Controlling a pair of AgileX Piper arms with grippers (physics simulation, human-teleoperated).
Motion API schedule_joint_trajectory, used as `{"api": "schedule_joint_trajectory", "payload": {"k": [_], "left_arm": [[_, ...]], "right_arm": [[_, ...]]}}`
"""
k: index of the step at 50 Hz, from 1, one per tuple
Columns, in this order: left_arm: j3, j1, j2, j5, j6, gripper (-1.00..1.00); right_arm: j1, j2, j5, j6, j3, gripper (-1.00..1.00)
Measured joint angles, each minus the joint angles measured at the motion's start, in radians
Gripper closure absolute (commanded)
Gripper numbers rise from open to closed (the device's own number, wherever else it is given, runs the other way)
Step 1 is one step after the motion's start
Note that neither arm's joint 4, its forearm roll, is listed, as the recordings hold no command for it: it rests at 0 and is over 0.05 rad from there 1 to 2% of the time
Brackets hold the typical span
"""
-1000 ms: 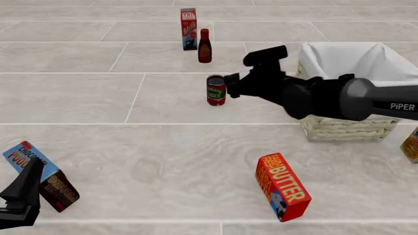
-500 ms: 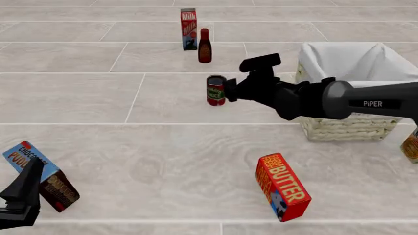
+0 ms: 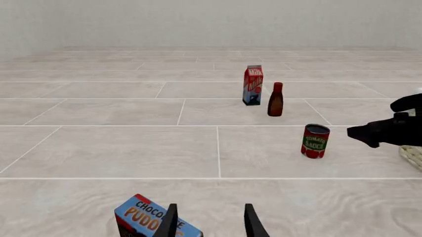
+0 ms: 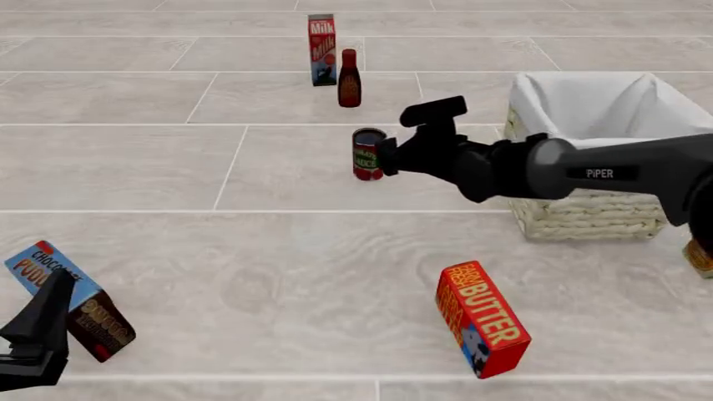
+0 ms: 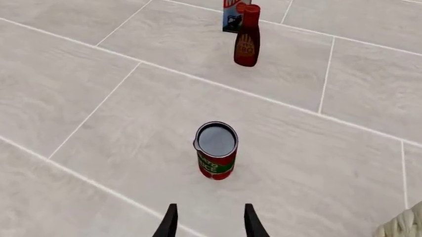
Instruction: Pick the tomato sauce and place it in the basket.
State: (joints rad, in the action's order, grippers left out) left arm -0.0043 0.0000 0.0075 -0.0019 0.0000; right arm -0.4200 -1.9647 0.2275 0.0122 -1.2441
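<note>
In the front view, the right gripper [image 4: 385,156] sits just beside the upright tomato sauce [image 4: 368,154], left of the basket [image 4: 590,219]; in the right wrist view, its parted fingers [image 5: 170,222] are short of the can [image 5: 216,150]; in the left wrist view, the left gripper [image 3: 209,224] is released near the pudding box [image 3: 148,219].

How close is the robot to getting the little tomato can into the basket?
Nothing is finished yet. The tomato sauce can stands upright on the table, outside the basket. In hand now: the right gripper is open and lined up with the can, just short of it, not touching. Left to do: close on the can, lift it and put it in the basket. The left gripper hangs open near the chocolate pudding box.
</note>
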Motion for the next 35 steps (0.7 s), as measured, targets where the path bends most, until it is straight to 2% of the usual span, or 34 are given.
{"api": "schedule_joint_trajectory", "payload": {"k": [35], "left_arm": [[0.0, 0.0, 0.0, 0.0, 0.0, -1.0]], "right_arm": [[0.013, -0.108, -0.045, -0.019, -0.137, -1.0]]}}
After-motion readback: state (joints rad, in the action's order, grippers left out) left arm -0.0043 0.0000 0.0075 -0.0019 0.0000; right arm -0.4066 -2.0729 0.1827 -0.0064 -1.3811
